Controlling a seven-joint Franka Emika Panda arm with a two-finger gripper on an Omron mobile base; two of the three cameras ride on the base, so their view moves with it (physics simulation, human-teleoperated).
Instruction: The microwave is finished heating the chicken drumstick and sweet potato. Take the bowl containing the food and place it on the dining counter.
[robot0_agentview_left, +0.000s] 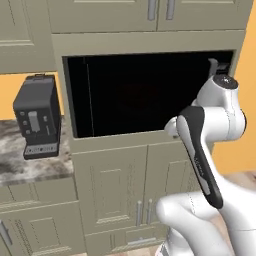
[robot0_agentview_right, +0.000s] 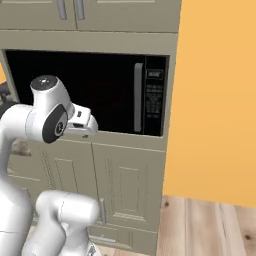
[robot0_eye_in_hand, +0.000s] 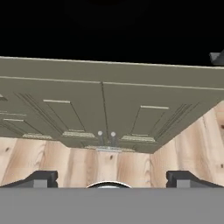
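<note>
The microwave (robot0_agentview_right: 90, 92) sits built into a wall of beige cabinets, its glossy black door shut; a grey vertical bar handle (robot0_agentview_right: 138, 97) runs down the door's right side, and just right of it the button panel (robot0_agentview_right: 154, 97) shows rows of pale keys; in the left base view the same black door (robot0_agentview_left: 140, 95) fills the recess, with the white arm (robot0_agentview_left: 210, 130) rising in front of its right part. The bowl and the food cannot be made out behind the dark door.

The gripper (robot0_eye_in_hand: 111, 179) is seen from the hand view, its two dark fingertips (robot0_eye_in_hand: 41, 178) standing wide apart with nothing between them; it looks down past the lower edge of the microwave onto two beige cabinet doors (robot0_eye_in_hand: 105, 113) with small metal handles (robot0_eye_in_hand: 106, 136), and onto the pale wooden floor (robot0_eye_in_hand: 65, 162) below them.

To the left, in the left base view, a small dark grey coffee machine (robot0_agentview_left: 37, 115) stands on a marbled worktop (robot0_agentview_left: 30, 162), well apart from the microwave; to the right of the cabinets an orange wall (robot0_agentview_right: 217, 100) meets the plank floor.
</note>
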